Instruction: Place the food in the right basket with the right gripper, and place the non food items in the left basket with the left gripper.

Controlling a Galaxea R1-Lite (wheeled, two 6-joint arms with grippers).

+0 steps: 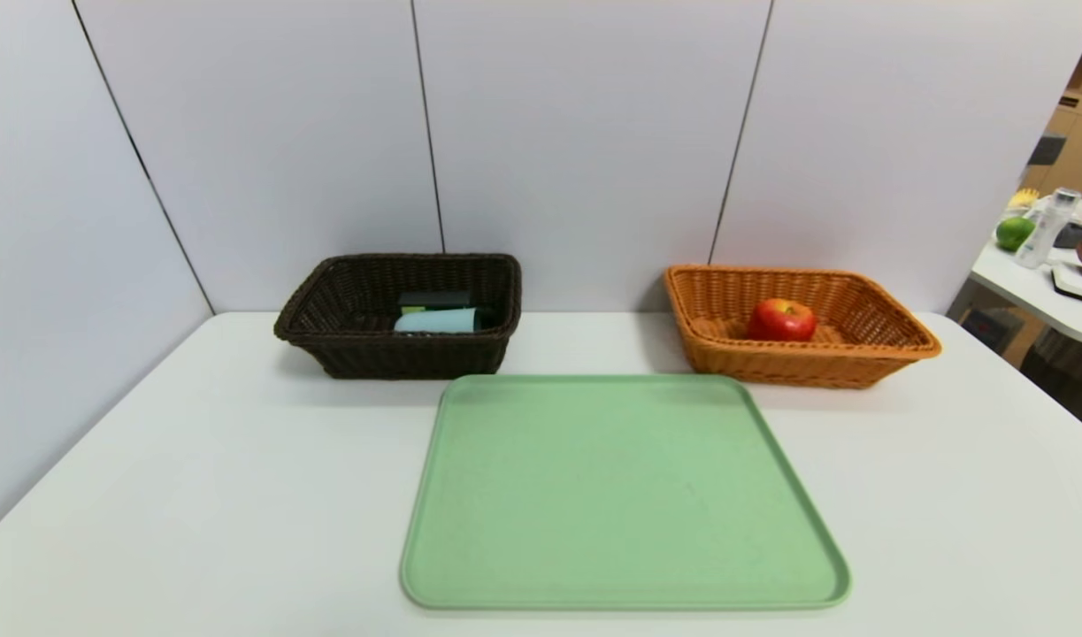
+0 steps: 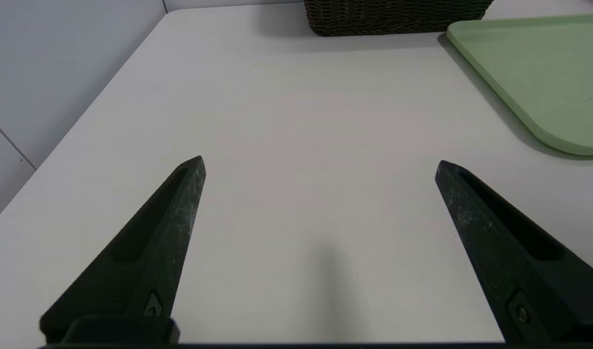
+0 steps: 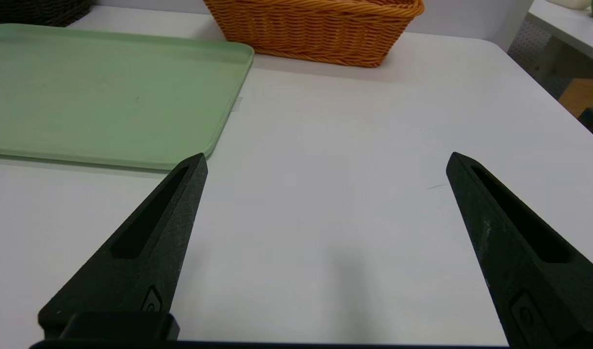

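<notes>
You have a white rectangular table (image 1: 151, 495) filling the lower head view, with a flat pale green plastic tray (image 1: 620, 495) at centre bottom, nothing on it. At upper right of centre sits the orange-tan woven wicker basket (image 1: 877, 349), holding the round red apple (image 1: 781, 320). At upper left of centre sits the dark brown woven wicker basket (image 1: 372, 349); inside it the pale blue-grey tumbler cup (image 1: 436, 320) lies on its side, with the small black pump bottle (image 1: 434, 301) just behind it. In the wrist views your left gripper (image 2: 320, 165) and right gripper (image 3: 328, 162) both hover over bare table, jaws spread wide, gripping nothing.
</notes>
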